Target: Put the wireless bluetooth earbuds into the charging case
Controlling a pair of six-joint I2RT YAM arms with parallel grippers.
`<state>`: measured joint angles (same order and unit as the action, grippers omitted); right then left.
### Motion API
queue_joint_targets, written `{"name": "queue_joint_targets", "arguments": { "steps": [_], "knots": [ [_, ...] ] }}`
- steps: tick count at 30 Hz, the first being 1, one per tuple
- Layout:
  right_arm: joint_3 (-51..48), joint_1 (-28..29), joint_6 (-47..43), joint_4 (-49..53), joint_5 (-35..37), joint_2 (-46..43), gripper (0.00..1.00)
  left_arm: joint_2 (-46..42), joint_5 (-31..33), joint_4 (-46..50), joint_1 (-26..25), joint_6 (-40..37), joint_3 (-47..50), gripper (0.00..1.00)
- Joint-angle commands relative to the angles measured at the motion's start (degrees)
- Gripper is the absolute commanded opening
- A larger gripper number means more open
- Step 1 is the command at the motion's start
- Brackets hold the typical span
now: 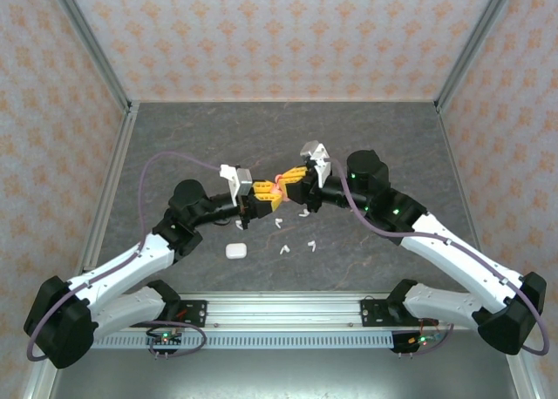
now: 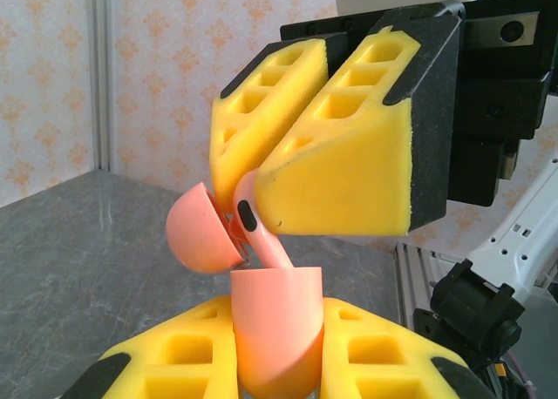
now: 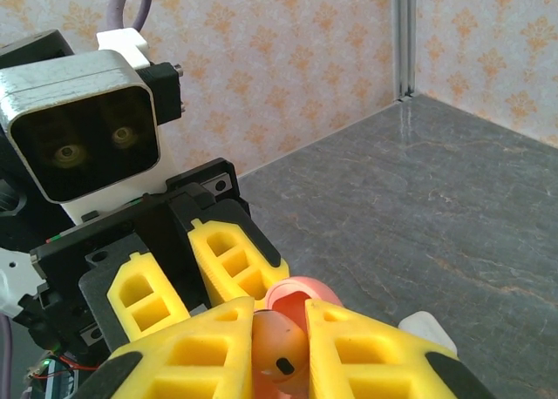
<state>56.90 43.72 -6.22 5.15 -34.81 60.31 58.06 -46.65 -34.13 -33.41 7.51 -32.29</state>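
Coral-pink case (image 2: pixel 275 329), lid open, sits clenched upright in the left arm's yellow fingers (image 2: pixel 375 355) above the bench (image 1: pixel 375 138), while the right arm's fingers (image 2: pixel 349 181) pinch a pink earbud (image 2: pixel 261 233) whose stem reaches the case's mouth, and white earbuds (image 1: pixel 283 250) lie scattered below.

The overhead camera, above and behind the arm bases (image 1: pixel 179 313), looks down the whole bench (image 1: pixel 366 146) with the pink case (image 1: pixel 278 186) small at centre. Each wrist camera sits close against that case: the left faces the right claw (image 2: pixel 251 209) beyond it, the right faces the left claw (image 3: pixel 196 286). Both share the pink earbud (image 2: pixel 266 242) above the case.
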Motion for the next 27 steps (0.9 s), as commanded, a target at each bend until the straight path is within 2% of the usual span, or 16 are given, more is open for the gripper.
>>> {"name": "queue_joint_targets", "arguments": {
  "steps": [1, 8, 12, 19, 22, 27],
  "knots": [
    [0.75, 0.35, 0.57, 1.09, -2.79, 0.15, 0.18, -1.9, 0.33, -2.52, -0.25, -0.12, -1.54, 0.0],
    [1.16, 0.4, 1.2, 1.65, -4.18, 0.87, 0.2, -2.08, 0.44, -2.85, -0.34, -0.13, -1.37, 0.0],
    [2.28, 0.4, 1.71, 2.11, -5.17, 1.51, 0.25, -2.16, 0.42, -2.99, -0.35, -0.13, -1.13, 0.0],
    [4.71, 0.4, 2.63, 3.68, -4.17, 1.13, 0.42, -2.52, 0.77, -3.21, -0.35, -0.31, -0.48, 0.0],
    [6.77, 0.31, 3.14, 5.79, -1.74, 0.71, 0.49, -2.69, 0.99, -3.4, -0.34, -0.3, -0.14, 0.0],
    [10.51, -2.06, 6.41, 13.05, 7.36, -1.06, 0.56, -3.43, 1.81, -3.94, -0.42, -0.48, 0.89, 0.0]
  ]
}}
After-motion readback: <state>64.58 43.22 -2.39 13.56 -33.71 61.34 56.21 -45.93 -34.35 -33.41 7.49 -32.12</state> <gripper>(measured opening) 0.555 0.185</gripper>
